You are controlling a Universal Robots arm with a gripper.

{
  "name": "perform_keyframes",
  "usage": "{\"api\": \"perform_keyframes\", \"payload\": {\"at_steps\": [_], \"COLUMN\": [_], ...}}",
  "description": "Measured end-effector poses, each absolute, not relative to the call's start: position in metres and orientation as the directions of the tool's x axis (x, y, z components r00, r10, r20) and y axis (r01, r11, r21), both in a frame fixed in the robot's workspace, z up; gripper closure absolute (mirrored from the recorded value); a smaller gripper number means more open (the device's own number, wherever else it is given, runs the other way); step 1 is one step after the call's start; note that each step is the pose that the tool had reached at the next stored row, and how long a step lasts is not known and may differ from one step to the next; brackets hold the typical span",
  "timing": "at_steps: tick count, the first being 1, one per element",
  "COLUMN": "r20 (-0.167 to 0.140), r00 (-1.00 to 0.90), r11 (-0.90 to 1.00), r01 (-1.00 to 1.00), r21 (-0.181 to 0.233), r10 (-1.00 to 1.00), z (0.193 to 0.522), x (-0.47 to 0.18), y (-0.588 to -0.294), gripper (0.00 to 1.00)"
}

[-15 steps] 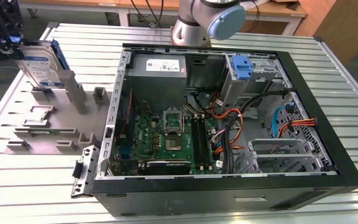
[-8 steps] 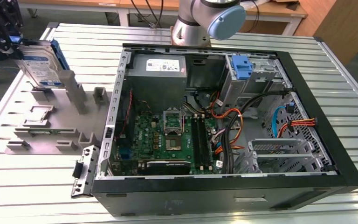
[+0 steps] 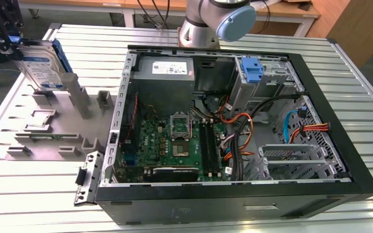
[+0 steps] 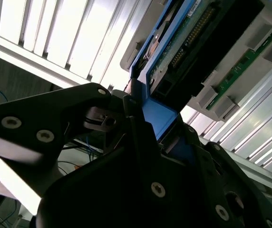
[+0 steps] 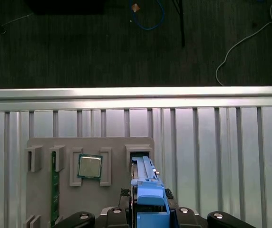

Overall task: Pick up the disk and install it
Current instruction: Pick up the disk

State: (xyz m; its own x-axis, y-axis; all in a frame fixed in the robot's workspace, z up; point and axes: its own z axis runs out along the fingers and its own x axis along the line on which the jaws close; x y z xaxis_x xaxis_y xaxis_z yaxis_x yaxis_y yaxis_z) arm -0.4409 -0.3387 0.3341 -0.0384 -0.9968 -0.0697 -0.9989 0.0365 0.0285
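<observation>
The disk (image 3: 42, 68), a silver drive with a white-and-blue label in a blue bracket, hangs tilted above the grey fixture plate (image 3: 44, 145) at the exterior view's left. My gripper (image 3: 6, 42) is shut on its upper end. In the first wrist view the disk's blue bracket edge (image 5: 147, 187) runs out from between the fingers of the gripper (image 5: 148, 214), over an upright slot of the plate (image 5: 41, 199). The second wrist view shows the disk's dark underside (image 4: 193, 42) with its green board, and the gripper (image 4: 143, 126) clamped on the blue bracket.
An open black computer case (image 3: 238, 198) lies to the exterior view's right of the plate, with a motherboard (image 3: 173, 141), a grey power supply (image 3: 165, 71) and a drive cage with a blue latch (image 3: 252, 69). The plate also carries a processor chip (image 5: 90, 166) and a green memory stick (image 5: 55, 190).
</observation>
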Motion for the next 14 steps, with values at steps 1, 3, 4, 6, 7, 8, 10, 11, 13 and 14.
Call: {"api": "perform_keyframes", "payload": {"at_steps": [1, 3, 4, 6, 7, 8, 10, 11, 13, 14], "r20": [-0.070, -0.070, -0.070, -0.070, -0.070, -0.070, -0.070, -0.070, -0.070, -0.070], "r00": [-0.038, -0.038, -0.038, -0.038, -0.038, -0.038, -0.038, -0.038, -0.038, -0.038], "r11": [0.037, 0.037, 0.037, 0.036, 0.037, 0.037, 0.037, 0.037, 0.037, 0.037], "r01": [-0.999, -0.999, -0.999, -0.999, -0.999, -0.999, -0.999, -0.999, -0.999, -0.999], "r21": [0.028, 0.029, 0.029, 0.028, 0.028, 0.028, 0.028, 0.029, 0.029, 0.028], "r10": [-0.997, -0.997, -0.997, -0.997, -0.997, -0.997, -0.997, -0.997, -0.997, -0.997], "z": [0.3344, 0.3350, 0.3355, 0.3361, 0.3363, 0.3367, 0.3373, 0.3377, 0.3386, 0.3389], "x": [-0.4409, -0.4409, -0.4409, -0.4409, -0.4409, -0.4409, -0.4409, -0.4409, -0.4409, -0.4409], "y": [-0.3387, -0.3386, -0.3387, -0.3386, -0.3387, -0.3387, -0.3386, -0.3386, -0.3387, -0.3386], "gripper": [0.63, 0.63, 0.63, 0.63, 0.63, 0.63, 0.63, 0.63, 0.63, 0.63]}}
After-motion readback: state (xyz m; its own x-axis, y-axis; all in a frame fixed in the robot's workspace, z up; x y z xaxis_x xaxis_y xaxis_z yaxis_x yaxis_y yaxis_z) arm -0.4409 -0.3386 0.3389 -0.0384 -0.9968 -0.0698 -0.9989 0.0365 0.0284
